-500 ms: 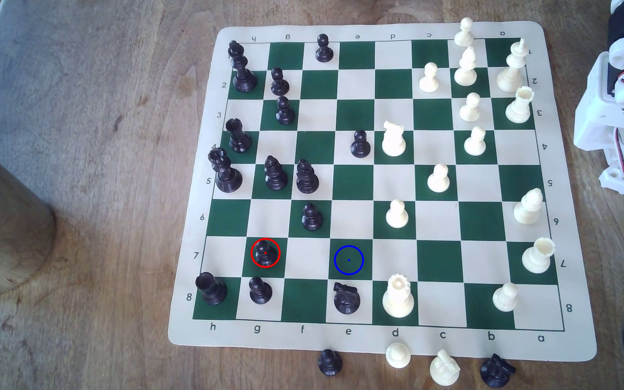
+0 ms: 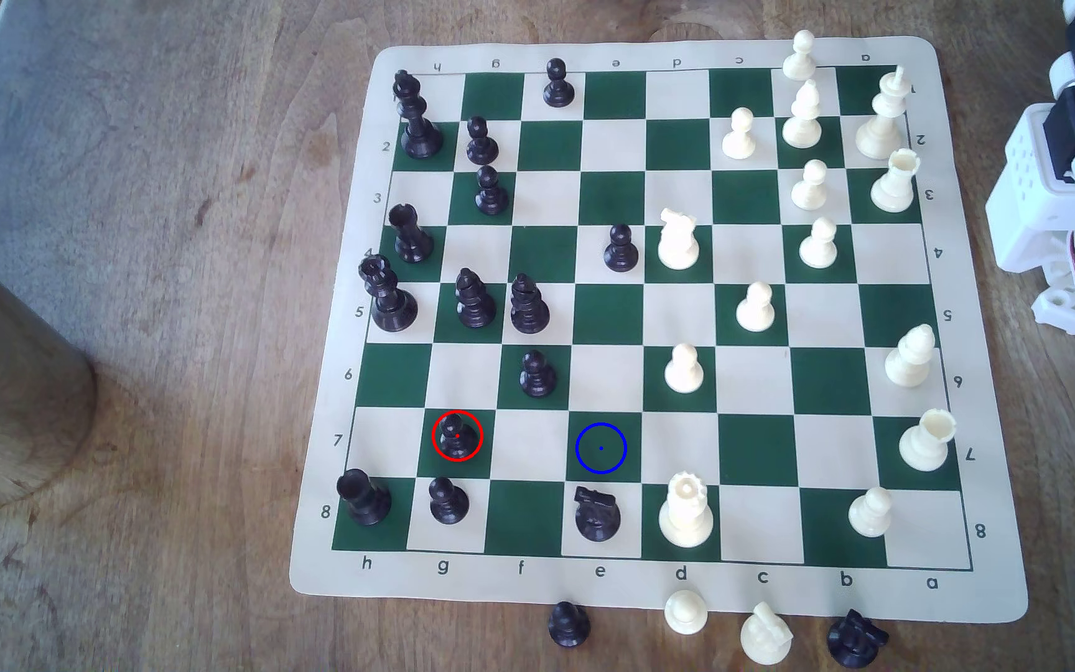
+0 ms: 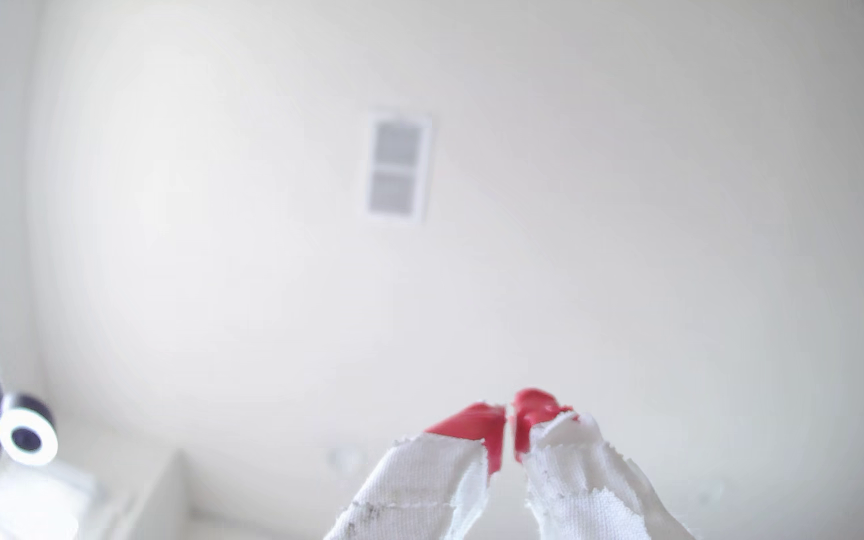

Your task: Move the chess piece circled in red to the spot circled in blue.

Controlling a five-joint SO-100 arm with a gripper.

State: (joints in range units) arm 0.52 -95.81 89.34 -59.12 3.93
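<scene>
Nothing done yet. The chess piece sits upright in its red-ringed green sq, w/ the spot at its 3 o'clock, one sq between, bare. Pincer tips together, empty, aimed at the ceiling. Reach, grab, carry, drop all left.

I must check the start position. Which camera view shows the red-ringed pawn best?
The exterior view. There the pawn stands upright, unobstructed, on its green square inside the red ring. The wrist view looks at a pale ceiling past the shut claw, so it tells nothing about the pawn.
</scene>
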